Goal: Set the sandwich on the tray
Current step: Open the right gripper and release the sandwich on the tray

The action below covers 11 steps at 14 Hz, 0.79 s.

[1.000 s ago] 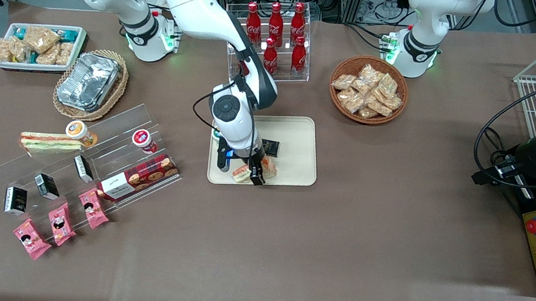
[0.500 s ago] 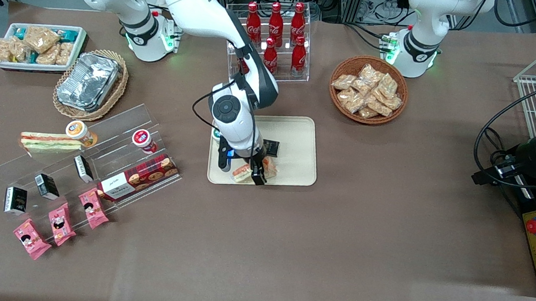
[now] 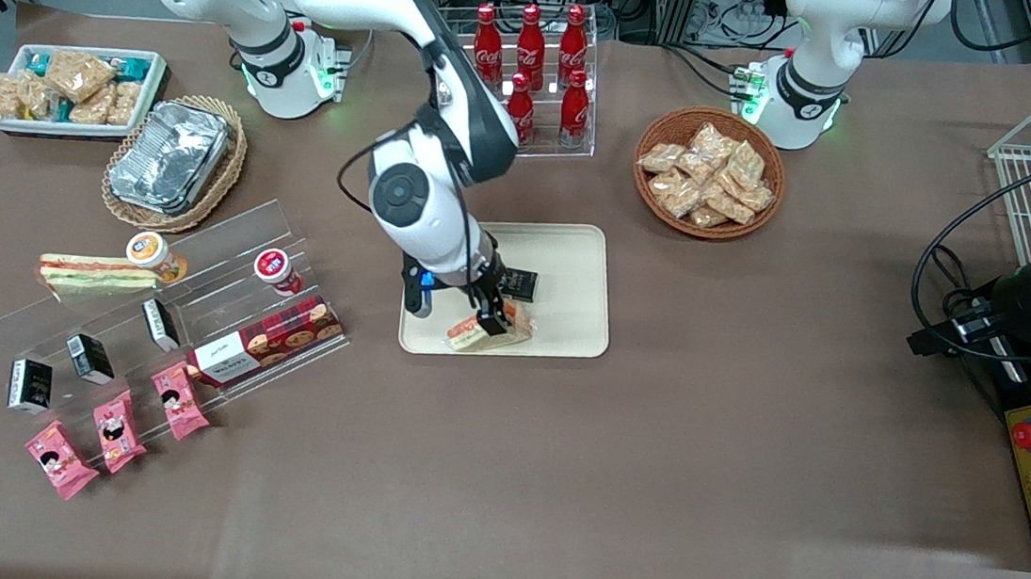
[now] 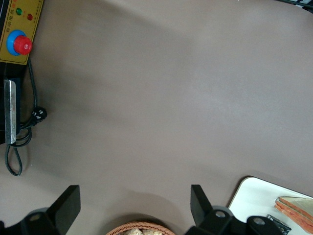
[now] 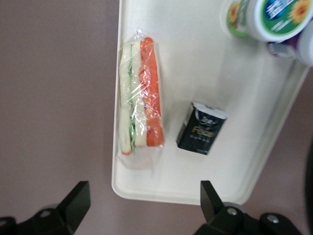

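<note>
Brown worktop [image 3: 651,454]: we see the sandwich [image 5: 141,95] lying on the tray [image 5: 195,63], mid-worktop. Tool [image 5: 142,205] hangs above, fingers spread, empty. Light, squashy, slippery wrap; pinch across the bread faces.

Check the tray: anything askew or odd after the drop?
Nothing damaged or spilled. The sandwich lies on the tray close along its rim, fully inside, apart from the black carton. The gripper hangs open above it.
</note>
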Tool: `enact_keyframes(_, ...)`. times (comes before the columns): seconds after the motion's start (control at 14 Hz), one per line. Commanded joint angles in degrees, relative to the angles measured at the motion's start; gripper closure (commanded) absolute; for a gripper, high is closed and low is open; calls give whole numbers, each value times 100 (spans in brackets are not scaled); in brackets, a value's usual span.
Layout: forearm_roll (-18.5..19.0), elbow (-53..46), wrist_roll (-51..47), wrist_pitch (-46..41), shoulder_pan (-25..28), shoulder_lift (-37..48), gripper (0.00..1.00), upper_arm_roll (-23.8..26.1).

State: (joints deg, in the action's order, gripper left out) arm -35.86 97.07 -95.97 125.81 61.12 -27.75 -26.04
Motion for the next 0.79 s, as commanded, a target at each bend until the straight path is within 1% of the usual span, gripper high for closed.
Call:
enact_keyframes(0.0, 428, 102, 551, -783, -30, 664, 0, -103)
enact_keyframes(0.14, 859, 102, 999, -1066, -13, 893, 0, -112)
enact_keyframes(0.29, 1106, 111, 1508, -1190, -161, 1148, 0, -121)
enact_keyframes(0.36, 1151, 137, 1972, -1286, -310, 1288, 0, -112)
enact_keyframes(0.57, 1466, 163, 4194, -2154, -855, 1728, 0, -68)
enact_keyframes(0.64, 1746, 163, 4592, -2357, -1083, 1894, 0, 37)
enact_keyframes(0.71, 2010, 189, 4805, -2490, -1355, 2053, 0, 290)
